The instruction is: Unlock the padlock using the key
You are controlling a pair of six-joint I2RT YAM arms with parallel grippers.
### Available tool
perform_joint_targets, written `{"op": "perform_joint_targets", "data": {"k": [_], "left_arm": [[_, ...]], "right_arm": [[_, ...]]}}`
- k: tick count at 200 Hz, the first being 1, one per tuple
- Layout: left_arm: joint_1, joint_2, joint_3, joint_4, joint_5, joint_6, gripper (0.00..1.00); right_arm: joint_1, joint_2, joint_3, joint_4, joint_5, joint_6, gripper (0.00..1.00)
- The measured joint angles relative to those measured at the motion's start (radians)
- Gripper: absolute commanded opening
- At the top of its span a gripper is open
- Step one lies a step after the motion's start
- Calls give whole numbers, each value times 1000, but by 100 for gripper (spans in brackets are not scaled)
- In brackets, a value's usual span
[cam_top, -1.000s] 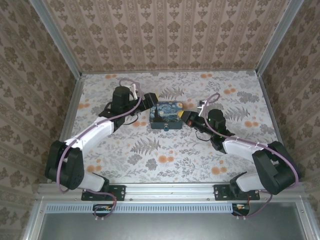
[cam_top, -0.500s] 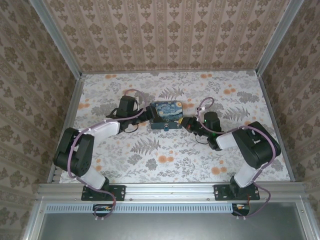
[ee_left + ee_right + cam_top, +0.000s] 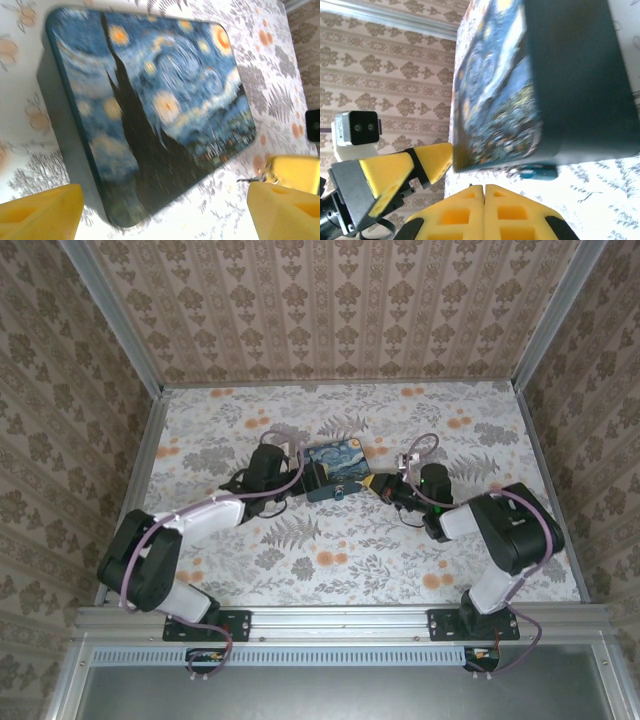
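Right wrist view: padlock [image 3: 538,173] beside tin box [image 3: 580,75]

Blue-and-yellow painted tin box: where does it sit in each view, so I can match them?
Top external: the blue-and-yellow painted tin box lies near picture centre.
Left wrist: the box spans the middle, lid showing.
Right wrist: the box is upper right, dark side wall showing.
Shared landmark: the floral table cover.

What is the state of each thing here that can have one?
Box, lid closed, flat on the table.
Padlock, at the box's near wall; locked or not, cannot tell.
Left gripper, open, astride a corner of the box.
Right gripper, shut; a key held in it.
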Motion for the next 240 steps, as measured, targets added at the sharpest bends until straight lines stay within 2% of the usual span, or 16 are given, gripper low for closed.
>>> {"op": "perform_joint_targets", "data": {"k": [25, 50, 103, 178, 240], "left_arm": [[-86, -32, -52, 38, -34, -11, 87], [-142, 27, -68, 104, -37, -11, 87], [-161, 219, -42, 237, -47, 22, 86], [-171, 350, 1, 391, -63, 90, 84], [-241, 396, 21, 418, -211, 229, 83]], "right_arm": [[0, -134, 63, -174, -2, -76, 0], [0, -135, 183, -261, -4, -125, 0], [0, 47, 293, -289, -15, -130, 0], [-25, 175, 348, -295, -32, -113, 0], [-37, 207, 346, -237, -40, -70, 0]]}}
